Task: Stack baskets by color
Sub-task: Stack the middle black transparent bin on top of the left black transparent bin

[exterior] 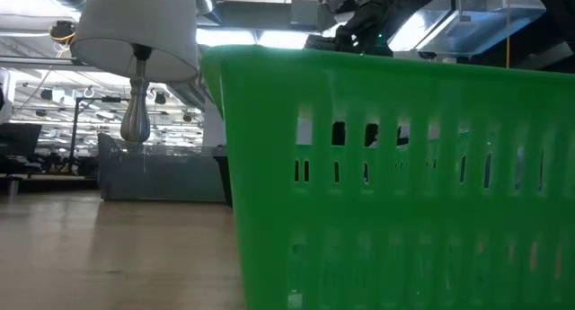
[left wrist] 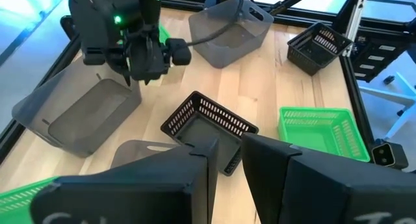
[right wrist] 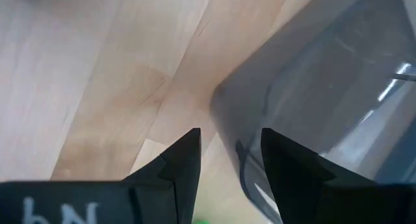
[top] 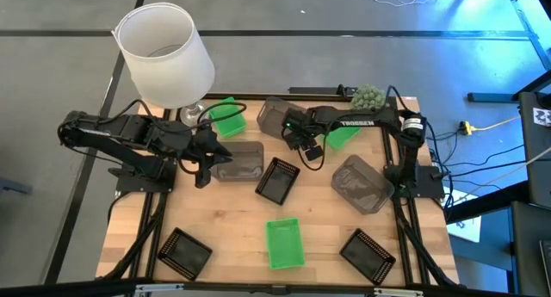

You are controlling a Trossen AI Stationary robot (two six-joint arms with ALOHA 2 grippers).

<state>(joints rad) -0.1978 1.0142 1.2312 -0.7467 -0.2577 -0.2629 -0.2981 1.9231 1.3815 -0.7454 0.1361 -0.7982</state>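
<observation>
Wood table (top: 232, 237) is carrying scattered baskets. Right gripper (top: 303, 144), jaws part open, is hovering at grey basket (top: 274, 118) rim (lining up a grab). Left gripper (top: 205, 159) is waiting barely open over another grey basket (top: 241, 162), holding nothing.

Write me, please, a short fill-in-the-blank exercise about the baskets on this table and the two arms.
1. In the high view, the number of black baskets lying on the table is ____.
2. Between the two black ones at the table's front edge lies one basket, coloured ____.
3. The white lampshade stands on the side of the ____ arm.
4. The right pincer hangs beside a grey basket with its jaws ____.

Missing words: three; green; left; open.
</observation>
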